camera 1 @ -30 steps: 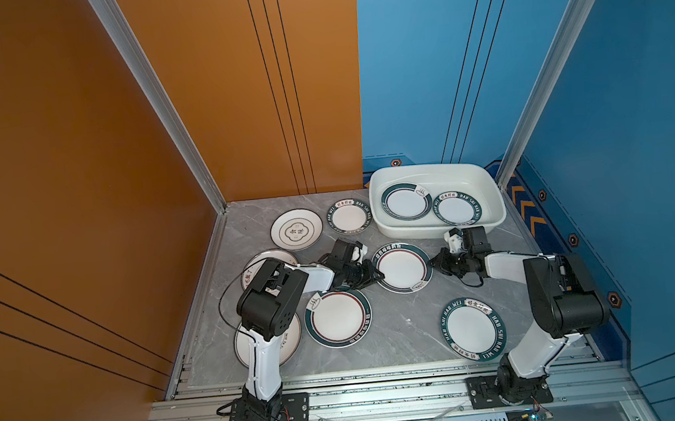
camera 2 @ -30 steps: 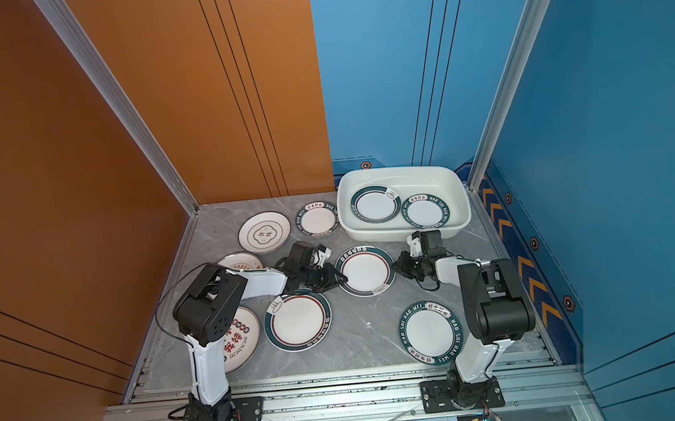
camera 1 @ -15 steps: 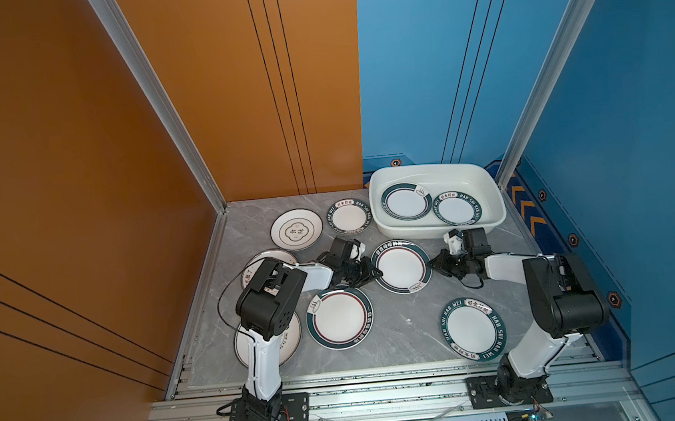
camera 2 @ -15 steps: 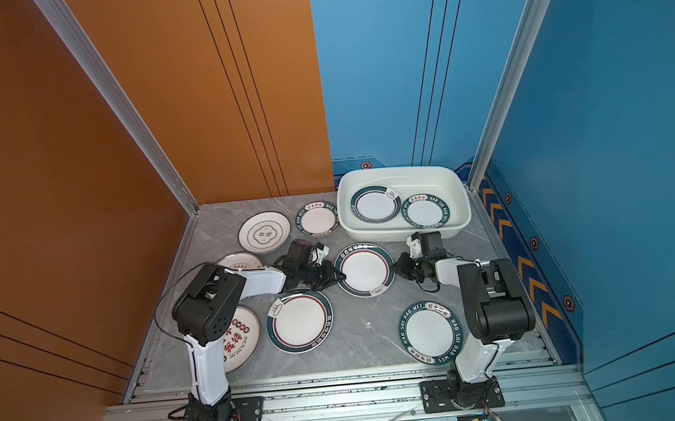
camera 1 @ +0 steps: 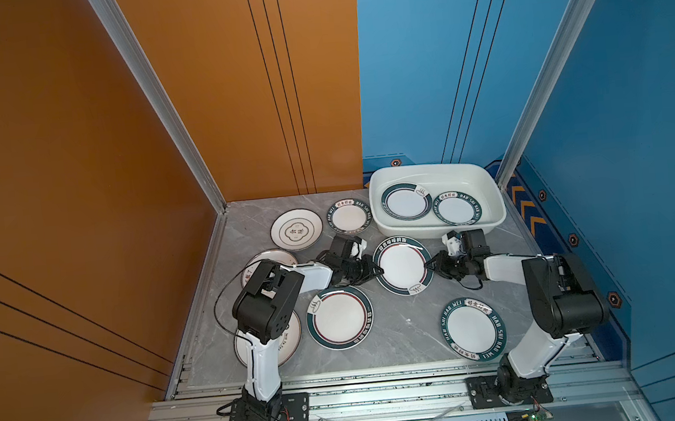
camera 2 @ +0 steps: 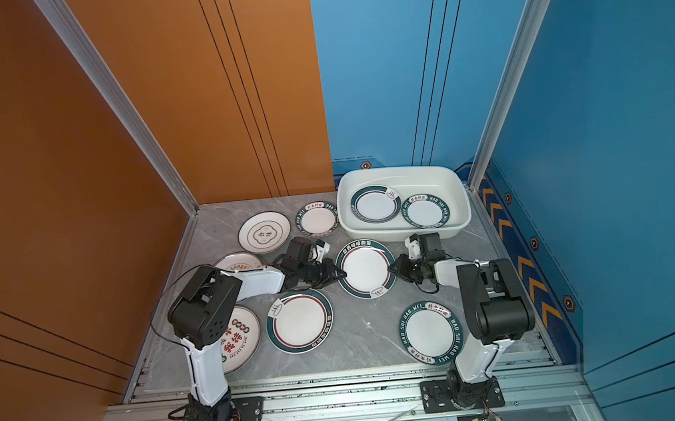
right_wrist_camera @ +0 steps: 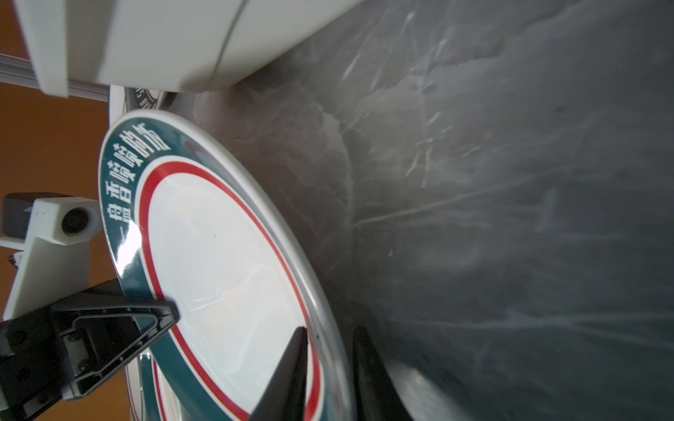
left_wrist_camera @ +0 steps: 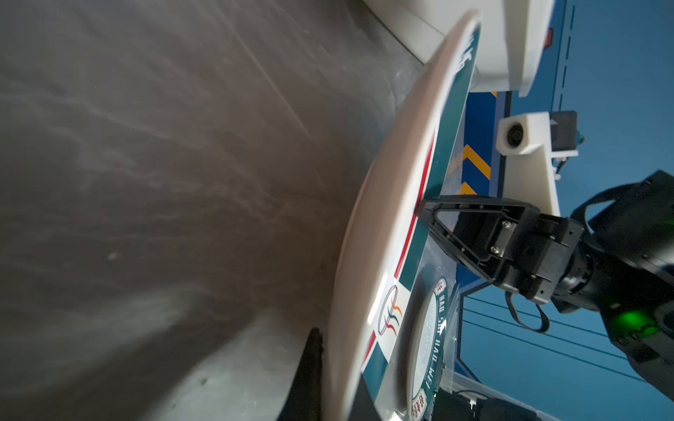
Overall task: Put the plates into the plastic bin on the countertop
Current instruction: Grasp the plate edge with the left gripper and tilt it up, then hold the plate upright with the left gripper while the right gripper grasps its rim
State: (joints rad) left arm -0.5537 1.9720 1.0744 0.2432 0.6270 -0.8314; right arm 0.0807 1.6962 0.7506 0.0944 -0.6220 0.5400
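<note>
Since the left gripper (camera 1: 375, 270) is clamped on one rim of the red-lined plate (camera 1: 402, 262), on the countertop (camera 1: 400, 331) just beside the bin (camera 1: 432, 168), the right gripper (camera 1: 430, 264), jaws parted astride the opposite rim, should close squarely before any lift.

Two matching robot arms, left arm (camera 1: 269, 305) & right arm (camera 1: 560, 296): white links w/ chunky black joint housings, small holes in the side. Each had a black bolted base plate (camera 1: 299, 406). A thin black cable (camera 1: 220, 296) hung off the left arm. The left gripper (camera 1: 378, 271) & right gripper (camera 1: 427, 265) had black triangular open-frame fingers (left_wrist_camera: 481, 199) w/ silver screws (left_wrist_camera: 507, 225), plus a white wrist camera mount (left_wrist_camera: 525, 145).
</note>
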